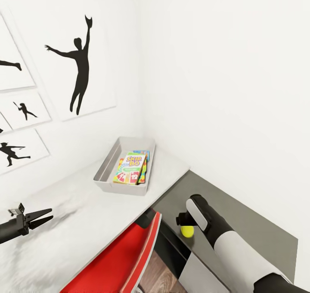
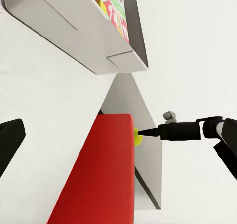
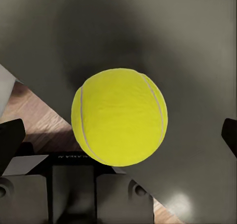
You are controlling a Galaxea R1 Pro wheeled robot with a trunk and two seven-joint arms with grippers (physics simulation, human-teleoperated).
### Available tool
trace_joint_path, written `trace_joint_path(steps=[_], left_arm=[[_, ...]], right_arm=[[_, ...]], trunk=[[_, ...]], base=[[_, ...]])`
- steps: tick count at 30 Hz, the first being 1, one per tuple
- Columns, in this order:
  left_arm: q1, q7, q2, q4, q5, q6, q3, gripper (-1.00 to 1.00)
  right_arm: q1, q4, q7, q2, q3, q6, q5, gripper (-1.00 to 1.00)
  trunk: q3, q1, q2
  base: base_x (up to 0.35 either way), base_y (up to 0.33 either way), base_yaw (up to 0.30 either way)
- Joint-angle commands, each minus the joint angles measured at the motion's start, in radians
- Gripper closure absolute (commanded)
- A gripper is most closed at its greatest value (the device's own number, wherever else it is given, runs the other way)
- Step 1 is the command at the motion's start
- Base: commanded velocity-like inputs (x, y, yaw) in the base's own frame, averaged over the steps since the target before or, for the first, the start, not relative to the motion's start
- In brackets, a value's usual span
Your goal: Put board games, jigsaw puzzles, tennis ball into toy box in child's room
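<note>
Presently, by descending size. Counter (image 1: 86, 215): long white top running from near left to the far corner of the room, against white walls hung with black silhouette prints (image 1: 79, 65). Dark grey cabinet (image 1: 241, 224): lower surface to the right of the counter, beside the right wall. Red chair back (image 1: 116, 258): near, tucked at the counter's right edge.

Toy box (image 1: 105, 166): light grey shallow bin with sloping sides, at the counter's far end, long axis running near-to-far toward the corner. Board game (image 1: 130, 169): lies flat inside the toy box, long axis parallel to the bin's, printed face up; title reads "SKIP BO" in large letters, upright as seen from the near side; green, yellow and red artwork. A second colourful flat item lies beneath it, edge showing at far right; identity cannot be told.

Right tool (image 1: 186, 224): over the dark grey cabinet, pointing down; fingers spread on either side of the tennis ball (image 1: 187, 231), whether they press it cannot be told from these views. Tennis ball: yellow-green, white seam visible, between the finger tips resting on the cabinet top; seen also past the chair edge (image 2: 138, 136).

Left tool (image 1: 41, 217): near left, over the counter, pointing right, fingers wide open, holding nothing.
</note>
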Motion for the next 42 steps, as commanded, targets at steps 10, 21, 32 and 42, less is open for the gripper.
trace_joint_path(steps=[10, 21, 32, 42], left_arm=[[-0.002, -0.002, 0.001, 0.001, 0.009, 0.008, -0.007, -1.0], [-0.002, -0.002, 0.001, 0.001, 0.009, 0.006, -0.007, -1.0], [-0.002, -0.002, 0.001, 0.001, 0.009, 0.005, -0.007, -1.0], [-0.002, -0.002, 0.001, 0.001, 0.009, 0.004, -0.007, -1.0]], right_arm=[[-0.002, -0.002, -0.01, -0.008, 0.002, 0.001, -0.011, -1.0], [-0.002, -0.004, -0.01, -0.008, 0.0, 0.001, -0.011, -1.0], [-0.002, -0.004, -0.01, -0.008, -0.004, 0.001, -0.011, -1.0], [-0.002, -0.004, -0.009, -0.008, -0.005, 0.001, -0.011, -1.0]], trunk=[[-0.018, 0.001, -0.002], [-0.024, 0.001, -0.002], [-0.033, 0.001, -0.002], [-0.037, 0.001, -0.002]], base=[[0.0, 0.0, 0.0], [0.0, 0.0, 0.0], [0.0, 0.0, 0.0], [0.0, 0.0, 0.0]])
